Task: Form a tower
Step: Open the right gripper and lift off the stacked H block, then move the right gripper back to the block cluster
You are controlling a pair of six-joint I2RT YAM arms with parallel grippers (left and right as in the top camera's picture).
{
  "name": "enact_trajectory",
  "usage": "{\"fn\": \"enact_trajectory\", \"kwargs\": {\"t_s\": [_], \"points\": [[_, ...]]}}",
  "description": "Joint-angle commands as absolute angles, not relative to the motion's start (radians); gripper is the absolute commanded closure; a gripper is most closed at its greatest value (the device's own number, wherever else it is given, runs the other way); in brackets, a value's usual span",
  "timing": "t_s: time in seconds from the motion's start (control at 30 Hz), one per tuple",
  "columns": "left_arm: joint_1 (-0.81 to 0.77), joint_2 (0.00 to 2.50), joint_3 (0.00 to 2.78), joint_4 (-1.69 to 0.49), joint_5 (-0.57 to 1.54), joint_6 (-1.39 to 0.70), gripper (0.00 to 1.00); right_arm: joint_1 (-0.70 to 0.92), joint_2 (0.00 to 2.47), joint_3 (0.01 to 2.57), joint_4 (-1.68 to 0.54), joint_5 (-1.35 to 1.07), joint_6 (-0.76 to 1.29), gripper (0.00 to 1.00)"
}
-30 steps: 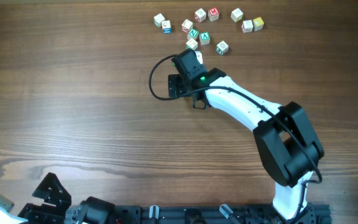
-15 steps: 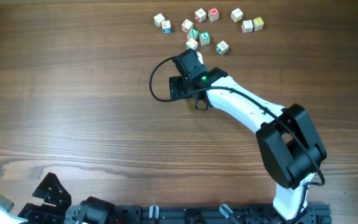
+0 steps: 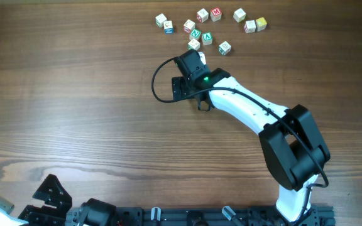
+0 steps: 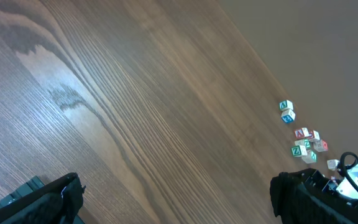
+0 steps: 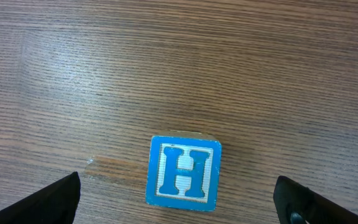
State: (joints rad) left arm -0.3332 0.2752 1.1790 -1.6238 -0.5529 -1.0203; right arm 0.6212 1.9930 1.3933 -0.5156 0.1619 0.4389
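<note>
Down in the lower left corner of the overhead view, the left arm [image 3: 52,194] sits at the near edge of the wooden table [image 3: 74,113], well apart from everything else. Its own camera shows the left gripper [image 4: 176,190] with its two black fingers spread out to the bottom corners of the frame. Only bare wood lies between them. The loose letter cubes [image 4: 303,146] show tiny near that view's right edge.

Further right in the overhead view, the white right arm [image 3: 250,110] reaches diagonally from the lower right up to the upper middle. Its black wrist head, with a green light [image 3: 203,79] on it, hangs just below the scatter of loose cubes. A black cable [image 3: 154,81] loops out to the left of the head. The head hides whatever stands beneath it.

The right wrist camera looks straight down. The right gripper [image 5: 176,186] has its jaws wide apart, one fingertip in each bottom corner. The tower [image 5: 183,173] stands on the table between them, low in the frame and about midway, touching neither finger. Only its top cube shows, a pale face with a blue letter H in a blue border. From this angle I cannot tell how many cubes are under it.
</note>
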Motion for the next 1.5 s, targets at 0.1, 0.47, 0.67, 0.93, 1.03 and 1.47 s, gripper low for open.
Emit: {"fn": "enact_trajectory", "kwargs": {"t_s": [0.1,0.47,0.67,0.93,1.03,1.47], "points": [[-0.327,0.270,1.176,-1.621,-0.566,-1.033,0.00,0.622,1.963,1.386,-0.513,0.179,0.430,0.00],[-0.327,0.270,1.176,-1.621,-0.566,-1.033,0.00,0.622,1.963,1.386,-0.459,0.153,0.438,0.00],[-0.327,0.270,1.176,-1.621,-0.566,-1.033,0.00,0.622,1.959,1.394,-0.368,0.047,0.437,0.00],[-0.327,0.270,1.176,-1.621,-0.566,-1.033,0.00,0.603,1.956,1.414,-0.198,0.215,0.418,0.00],[-0.327,0.270,1.176,-1.621,-0.566,-1.033,0.00,0.544,1.956,1.442,0.036,0.273,0.367,0.00],[-0.327,0.270,1.176,-1.621,-0.566,-1.033,0.00,0.310,2.108,1.563,0.208,-0.028,0.377,0.00]]}}
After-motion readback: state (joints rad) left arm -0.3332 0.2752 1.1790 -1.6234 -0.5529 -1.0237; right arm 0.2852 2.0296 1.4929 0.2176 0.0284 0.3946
